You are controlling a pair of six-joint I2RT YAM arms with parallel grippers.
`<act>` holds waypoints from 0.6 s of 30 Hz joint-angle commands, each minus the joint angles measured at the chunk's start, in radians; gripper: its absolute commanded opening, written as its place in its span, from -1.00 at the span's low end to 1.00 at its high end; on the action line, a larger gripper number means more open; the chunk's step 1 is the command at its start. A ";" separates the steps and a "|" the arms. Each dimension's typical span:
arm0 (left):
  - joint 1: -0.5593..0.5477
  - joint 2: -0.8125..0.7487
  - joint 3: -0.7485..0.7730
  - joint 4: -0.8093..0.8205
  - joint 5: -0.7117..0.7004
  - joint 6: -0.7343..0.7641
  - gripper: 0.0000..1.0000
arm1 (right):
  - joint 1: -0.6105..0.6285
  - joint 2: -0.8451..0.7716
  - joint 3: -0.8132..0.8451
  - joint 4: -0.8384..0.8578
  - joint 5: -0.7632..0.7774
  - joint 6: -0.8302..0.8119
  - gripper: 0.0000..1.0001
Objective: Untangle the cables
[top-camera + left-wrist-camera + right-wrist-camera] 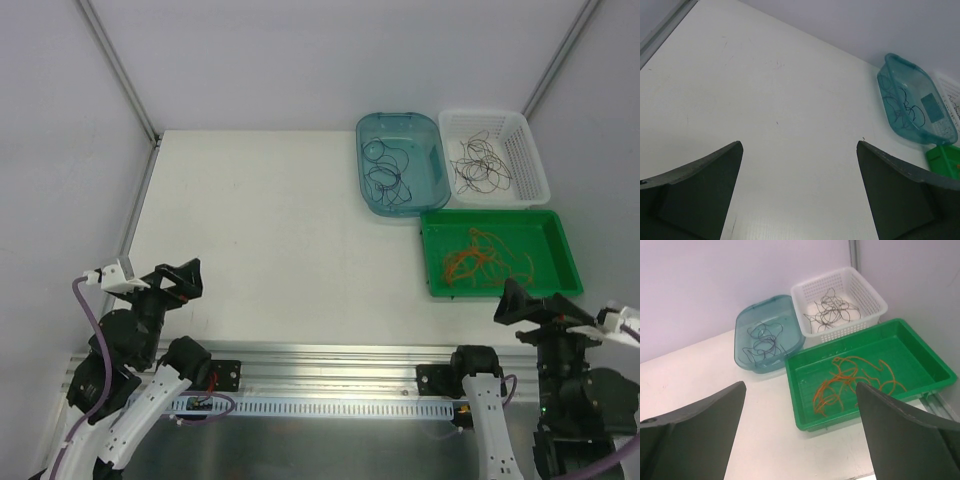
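Note:
The orange-red cables [480, 257] lie in loops in the green tray [436, 281], also in the right wrist view [850, 380]. The dark cables [385, 172] lie in the teal tub [425, 127], seen too in the right wrist view [762, 340] and the left wrist view [902, 105]. The black cables [478, 165] lie bunched in the white basket [530, 160], also in the right wrist view [832, 310]. My left gripper [182, 278] is open and empty at the table's near left. My right gripper [535, 305] is open and empty, just in front of the green tray.
The three containers stand together at the back right of the white table [280, 230]. A metal rail [330, 355] runs along the near edge. Enclosure walls and frame posts [115, 70] close in the sides and back.

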 commanded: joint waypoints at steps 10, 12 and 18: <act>0.011 -0.105 -0.046 -0.038 -0.038 0.012 0.98 | 0.062 -0.321 -0.199 -0.032 0.022 -0.167 0.93; 0.011 -0.102 -0.046 -0.040 -0.028 0.012 0.98 | 0.062 -0.328 -0.213 -0.038 0.026 -0.165 0.93; 0.011 -0.096 -0.047 -0.044 -0.048 0.014 0.98 | 0.063 -0.333 -0.212 -0.046 0.066 -0.173 0.93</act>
